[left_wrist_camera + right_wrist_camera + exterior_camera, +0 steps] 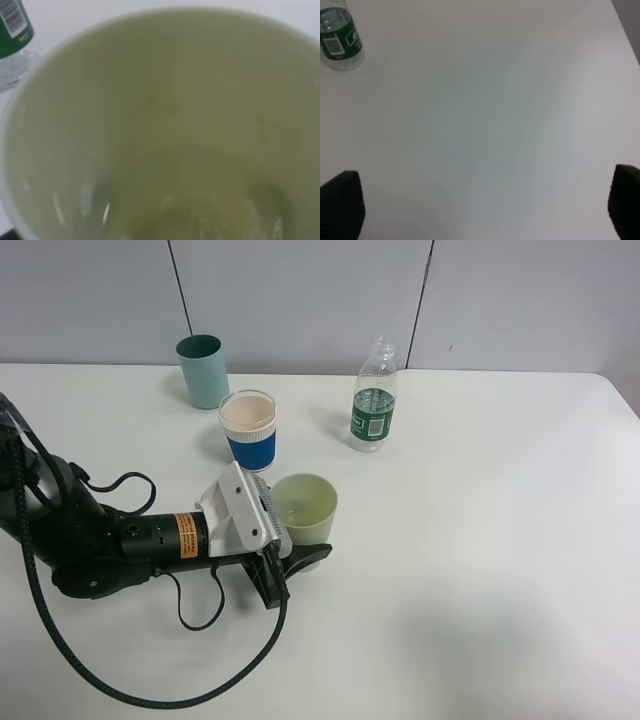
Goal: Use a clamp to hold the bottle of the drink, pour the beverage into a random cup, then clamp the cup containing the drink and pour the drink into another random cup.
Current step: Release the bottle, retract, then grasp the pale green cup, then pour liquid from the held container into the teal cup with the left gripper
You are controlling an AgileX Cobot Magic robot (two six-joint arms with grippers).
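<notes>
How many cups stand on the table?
3. A teal cup at the back left, a blue-banded white cup just in front of it, a pale yellow-green cup further forward. None seems hidden.

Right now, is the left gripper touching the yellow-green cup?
Touching. In the high view the left gripper pinches the cup's wall, one jaw inside and one outside.

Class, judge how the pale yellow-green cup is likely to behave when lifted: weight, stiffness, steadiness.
Probably light: the pale yellow-green cup looks like thin plastic holding only a little clear liquid. Its walls may flex under a squeeze. Open-topped, it would likely spill if tilted.
</notes>
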